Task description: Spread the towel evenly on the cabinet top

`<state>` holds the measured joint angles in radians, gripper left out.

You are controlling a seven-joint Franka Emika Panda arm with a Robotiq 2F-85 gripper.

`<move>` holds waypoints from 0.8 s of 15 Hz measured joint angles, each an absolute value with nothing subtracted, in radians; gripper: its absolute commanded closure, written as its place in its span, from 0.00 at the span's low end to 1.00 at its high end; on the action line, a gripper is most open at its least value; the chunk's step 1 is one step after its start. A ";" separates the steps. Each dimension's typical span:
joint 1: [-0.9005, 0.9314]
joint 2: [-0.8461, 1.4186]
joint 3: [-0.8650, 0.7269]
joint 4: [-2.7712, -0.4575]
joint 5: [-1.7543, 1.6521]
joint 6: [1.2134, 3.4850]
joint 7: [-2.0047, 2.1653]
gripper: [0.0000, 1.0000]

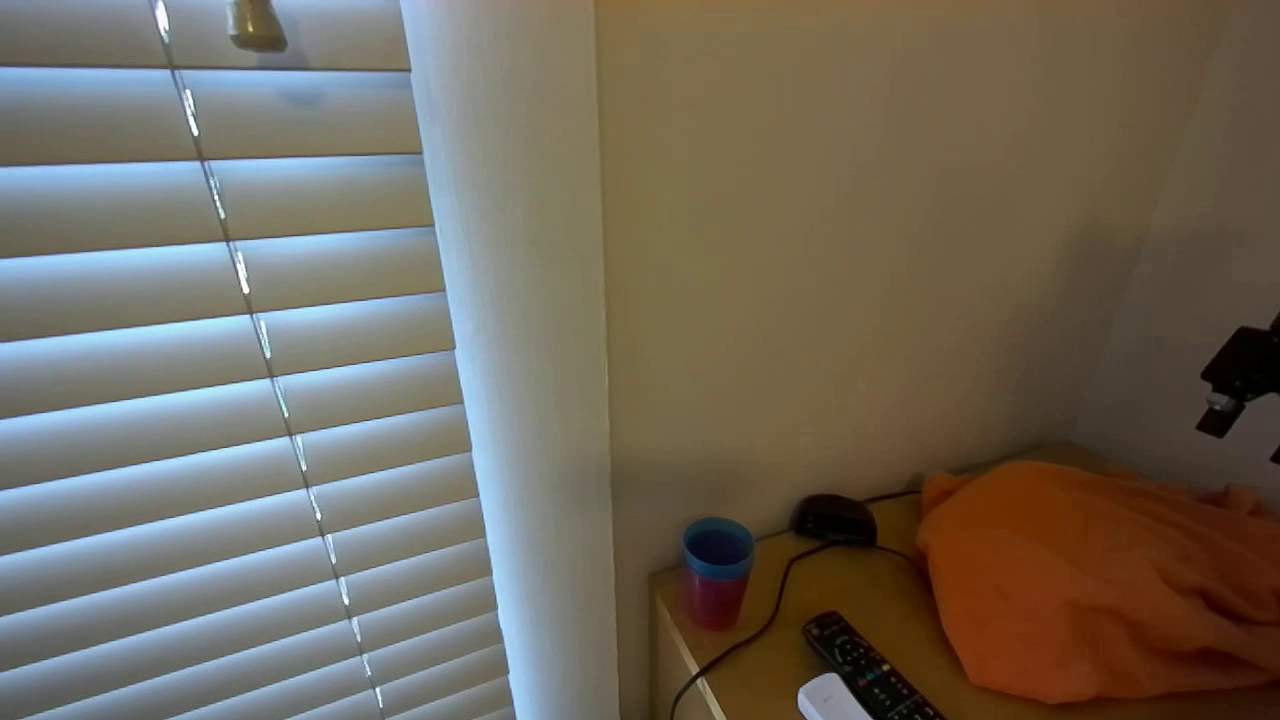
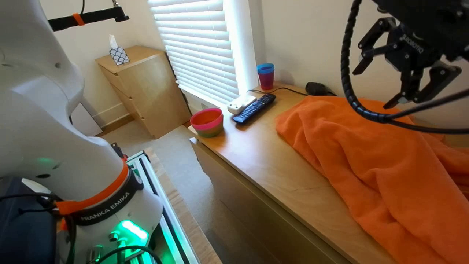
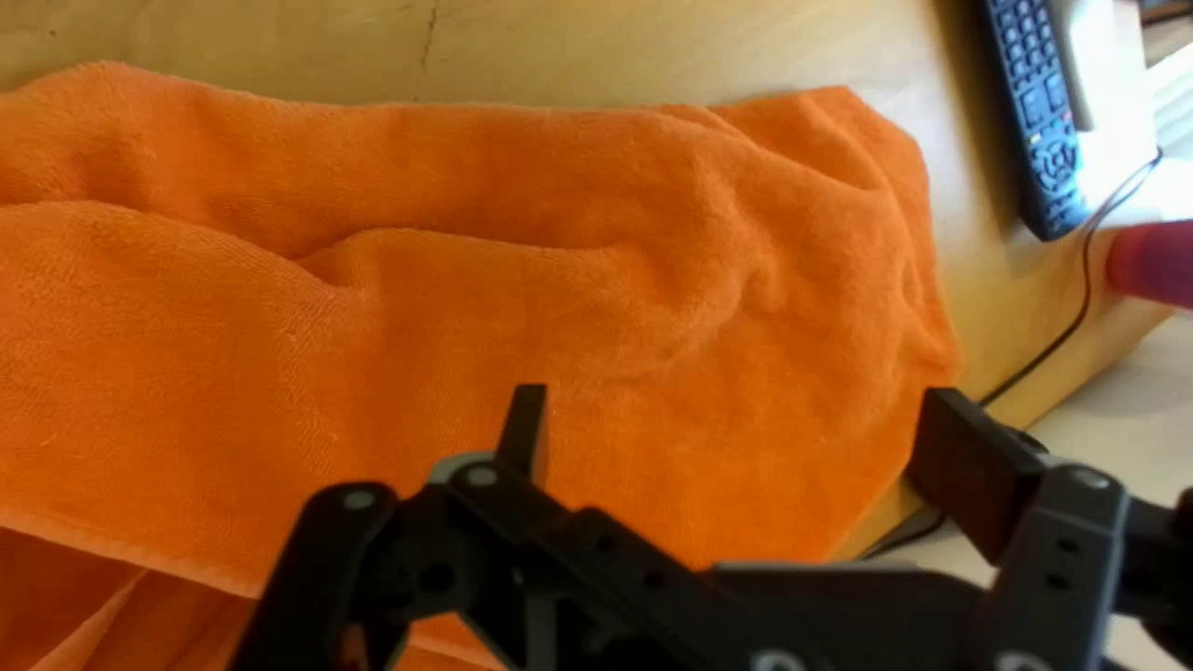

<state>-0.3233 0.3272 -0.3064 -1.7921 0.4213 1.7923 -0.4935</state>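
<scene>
Orange and rumpled, the towel (image 2: 351, 146) lies on the cabinet top (image 2: 293, 179), near the back edge and short of the front edge in view. Between it and the edge by the blinds (image 2: 199, 44) lie a remote (image 2: 254, 109) and a white block (image 2: 240, 104); a bowl (image 2: 209, 128) stands at the front corner there, a cup (image 2: 266, 79) at the back corner. A black device (image 1: 833, 518) sits near the back edge, just beside the towel. The gripper (image 2: 377, 85) hangs above the towel, clear of it, fingers (image 3: 974, 466) spread wide around only air, tips pointing down.
</scene>
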 measured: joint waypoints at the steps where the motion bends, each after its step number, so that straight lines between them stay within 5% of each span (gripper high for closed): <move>1: -0.334 0.360 -0.295 -1.766 0.419 1.785 -0.497 0.00; 12: -0.345 0.354 -0.223 -1.748 0.254 1.836 -0.652 0.00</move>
